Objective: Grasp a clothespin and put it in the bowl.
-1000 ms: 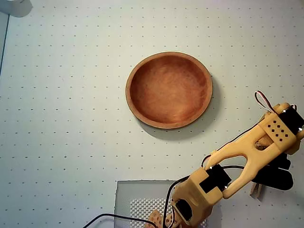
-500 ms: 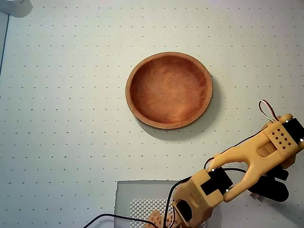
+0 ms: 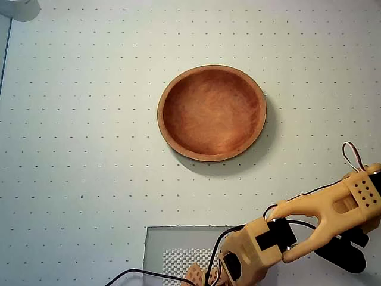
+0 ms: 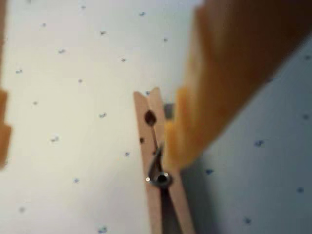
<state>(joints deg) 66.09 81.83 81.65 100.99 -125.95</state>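
Note:
The clothespin (image 4: 158, 165) is pale wood with a metal spring. It lies flat on the dotted white table and fills the middle of the wrist view. My gripper (image 4: 87, 141) is open around it: the right yellow finger (image 4: 214, 87) has its tip at the pin's right side, and the left finger (image 4: 3, 129) shows only at the left edge, well apart from the pin. The reddish-brown wooden bowl (image 3: 211, 113) sits empty at the centre of the overhead view. The yellow arm (image 3: 321, 220) reaches to the lower right there and hides the pin and the fingers.
A grey plate with a checkered patch (image 3: 178, 253) lies at the bottom edge beside the arm's base, with black cables (image 3: 143, 274) running over it. A white object (image 3: 18, 9) sits in the top left corner. The white table surface (image 3: 77, 149) carries a grid of small dots.

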